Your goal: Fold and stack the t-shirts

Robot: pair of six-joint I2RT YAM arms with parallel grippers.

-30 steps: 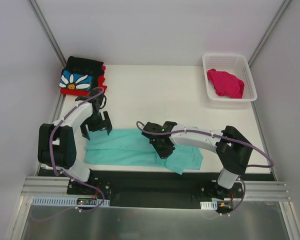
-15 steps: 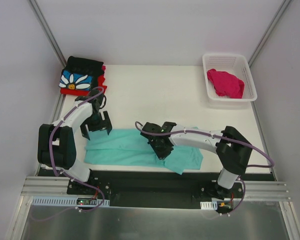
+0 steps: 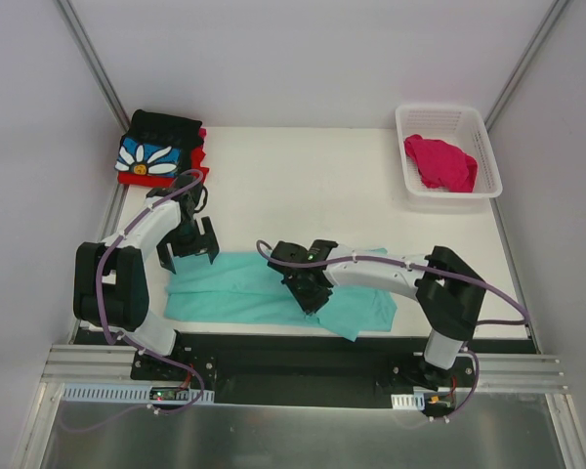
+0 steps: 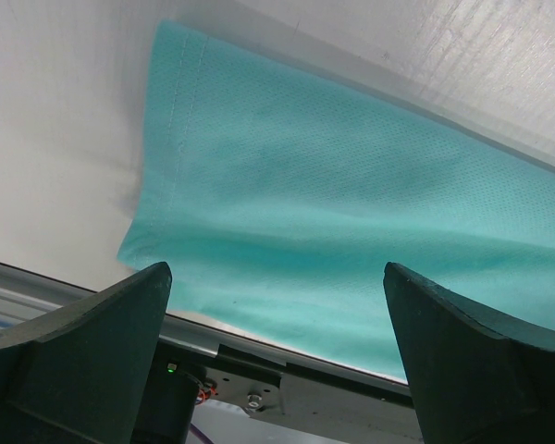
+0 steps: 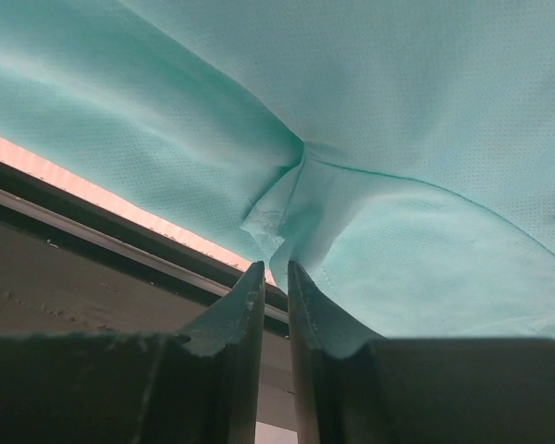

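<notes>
The mint-teal t-shirt (image 3: 234,288) lies spread along the table's near edge, its right part folded over. My right gripper (image 3: 311,293) sits low on its middle. In the right wrist view its jaws (image 5: 276,266) stand a narrow slit apart, and a bunched fold of the teal cloth (image 5: 398,139) meets the tips. My left gripper (image 3: 193,244) hovers wide open at the shirt's far left corner, with the teal cloth (image 4: 333,185) below the empty fingers (image 4: 277,277). The black daisy t-shirt (image 3: 156,156) lies folded on the red one (image 3: 132,179) at the back left. The magenta-pink t-shirt (image 3: 439,161) lies crumpled in the basket.
The white lattice basket (image 3: 447,109) stands at the back right corner. The black rail (image 3: 293,352) with both arm bases runs just below the teal shirt's near edge. Walls close in the table on the left and right.
My right gripper has slid a little to the left over the teal shirt, and its jaws have parted slightly. The left arm has not moved.
</notes>
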